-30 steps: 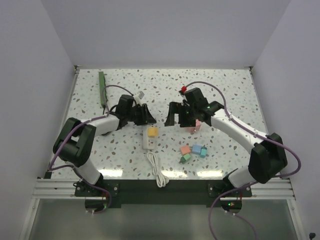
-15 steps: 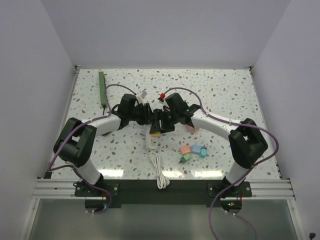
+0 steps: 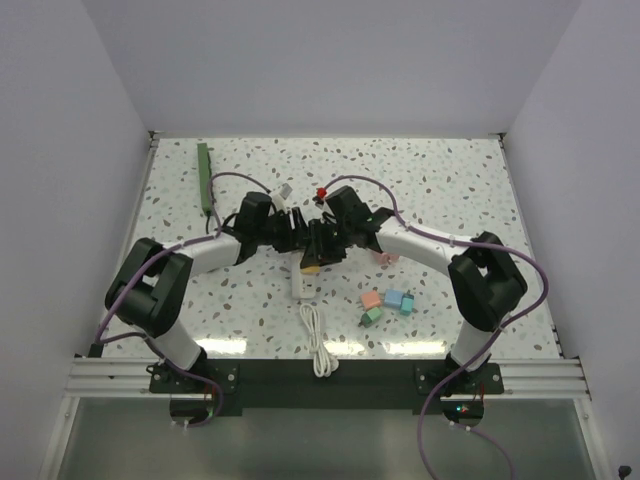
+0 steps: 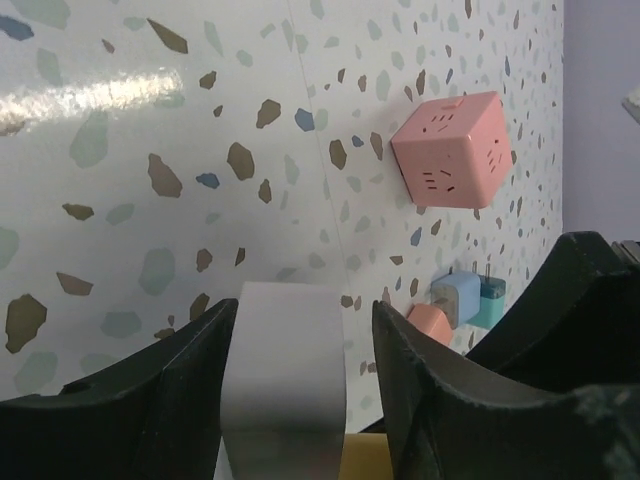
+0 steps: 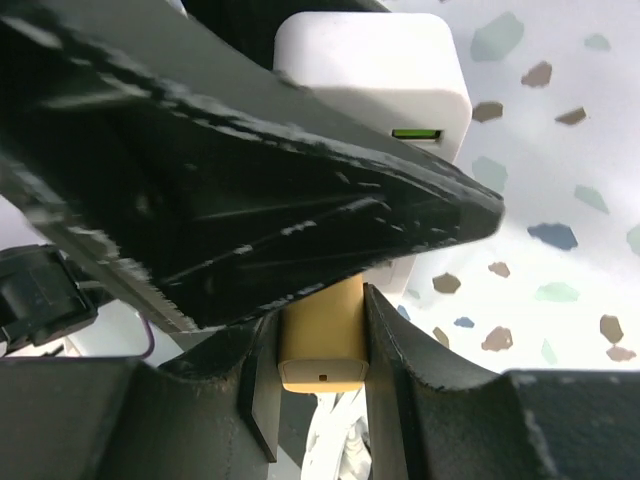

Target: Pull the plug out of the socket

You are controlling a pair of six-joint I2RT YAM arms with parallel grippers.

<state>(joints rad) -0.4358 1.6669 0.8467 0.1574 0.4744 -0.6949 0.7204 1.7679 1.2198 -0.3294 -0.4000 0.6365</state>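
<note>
From above, we see the white socket (image 3: 300, 286) mid-surface on the table (image 3: 450, 180), and a dark-green strip (image 3: 204, 175) along the far left edge. At the left wrist, the left gripper (image 4: 300, 315) loosely straddles the socket, with a gap on one side. At the right wrist, the right gripper (image 5: 322, 335) clamps the yellow plug (image 5: 320, 362) seated on it.

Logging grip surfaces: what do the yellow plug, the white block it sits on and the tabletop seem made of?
Yellow plug: smooth matte plastic, judging by even colour and rounded edges. White block: moulded plastic, satin, with soft rounded corners. Tabletop: glossy terrazzo-pattern surface that mirrors the lamp; stone or laminate unclear.
</note>
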